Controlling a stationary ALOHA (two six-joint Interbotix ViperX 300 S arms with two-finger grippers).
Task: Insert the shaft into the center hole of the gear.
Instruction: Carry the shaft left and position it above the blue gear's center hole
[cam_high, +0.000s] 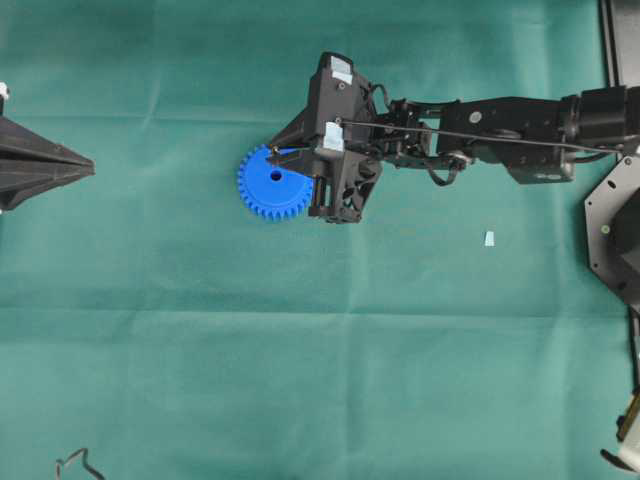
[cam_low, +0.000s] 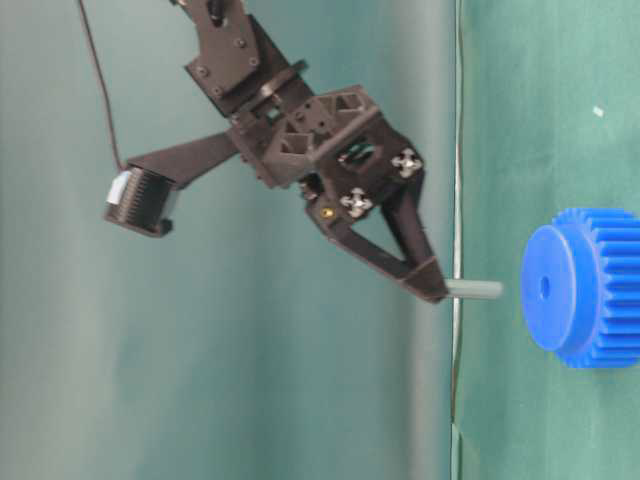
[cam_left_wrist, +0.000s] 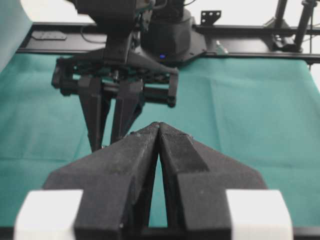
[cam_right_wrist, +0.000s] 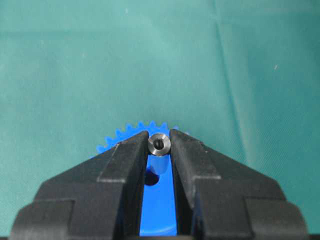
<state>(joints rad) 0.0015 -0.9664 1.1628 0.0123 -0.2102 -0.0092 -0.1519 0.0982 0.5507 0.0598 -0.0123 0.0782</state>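
Shaft (cam_right_wrist: 159, 144) pinched at right gripper (cam_right_wrist: 159, 146) tips, seemingly just clear of gear (cam_low: 590, 287); left gripper (cam_left_wrist: 159, 131) closed, empty.

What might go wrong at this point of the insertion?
1. The right gripper pinches the shaft only at its fingertips, so contact with the gear may tilt or push it back.
2. In the table-level view the shaft is apart from the center hole; slight misalignment would land it on the flat face.
3. Nothing holds the gear; it may slide.
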